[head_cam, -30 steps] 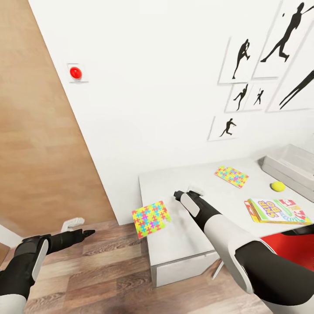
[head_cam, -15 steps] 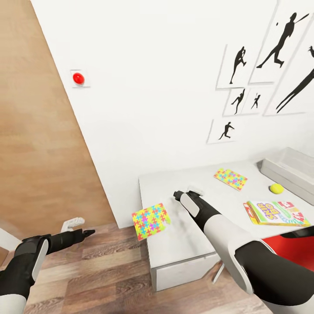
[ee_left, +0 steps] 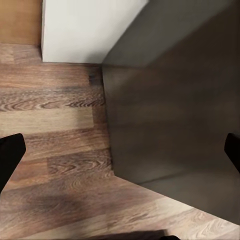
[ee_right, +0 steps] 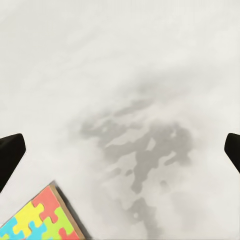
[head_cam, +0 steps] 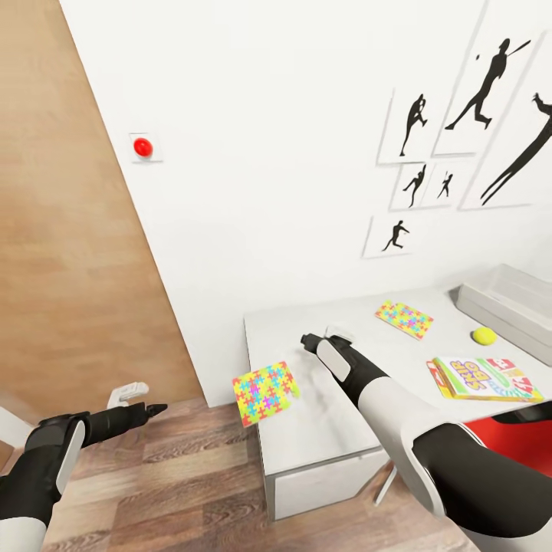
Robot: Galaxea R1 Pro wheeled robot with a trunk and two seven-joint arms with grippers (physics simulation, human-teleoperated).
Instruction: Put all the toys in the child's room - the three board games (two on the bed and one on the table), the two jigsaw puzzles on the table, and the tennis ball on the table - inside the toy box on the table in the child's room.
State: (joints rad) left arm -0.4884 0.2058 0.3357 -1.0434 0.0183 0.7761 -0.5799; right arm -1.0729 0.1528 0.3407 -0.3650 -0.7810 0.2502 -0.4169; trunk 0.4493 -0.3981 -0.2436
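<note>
My right gripper (head_cam: 316, 340) hangs spread above the table (head_cam: 307, 429), near the puzzle (head_cam: 265, 392) overhanging its edge; next I must lower and pinch it. Left gripper (head_cam: 142, 412) also spread

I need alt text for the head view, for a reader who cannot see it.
A pale table against a white wall holds two jigsaw puzzles, one overhanging its near corner and one farther back, plus a tennis ball, a Skip-Bo box and a grey toy box. The right gripper is above the table; the left gripper above the wood floor.
</note>
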